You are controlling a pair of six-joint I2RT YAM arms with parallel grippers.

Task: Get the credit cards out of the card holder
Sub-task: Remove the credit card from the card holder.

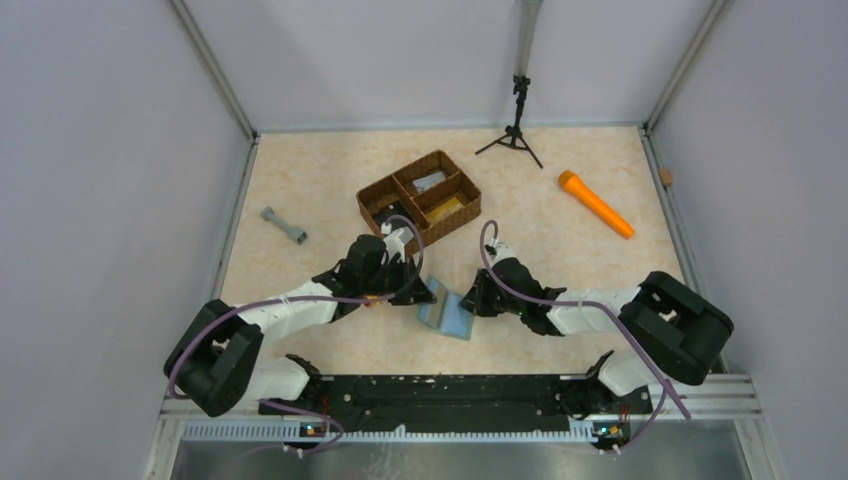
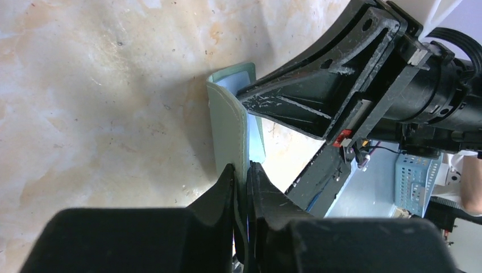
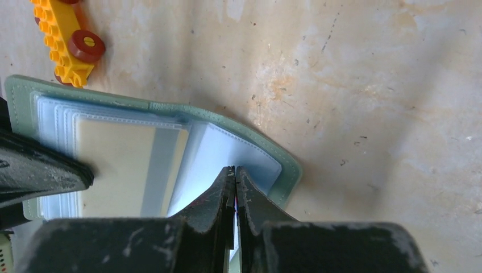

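Two grips are on: our left claw (image 2: 241,172) clamps the cover of the card holder (image 1: 446,312), our right claw (image 3: 235,172) is clenched on a clear inner pocket (image 3: 227,148); the holder lies open on the table (image 1: 320,190) between them; we'd spread gently, so a card (image 3: 122,165) can slide free.

Beige marbled tabletop (image 1: 330,180) w/ faint stains was boxed in by plain pale lilac-grey wall panels (image 1: 100,150) on 3 sides; thin silver metal corner posts (image 1: 212,68) stood at back; light was even.
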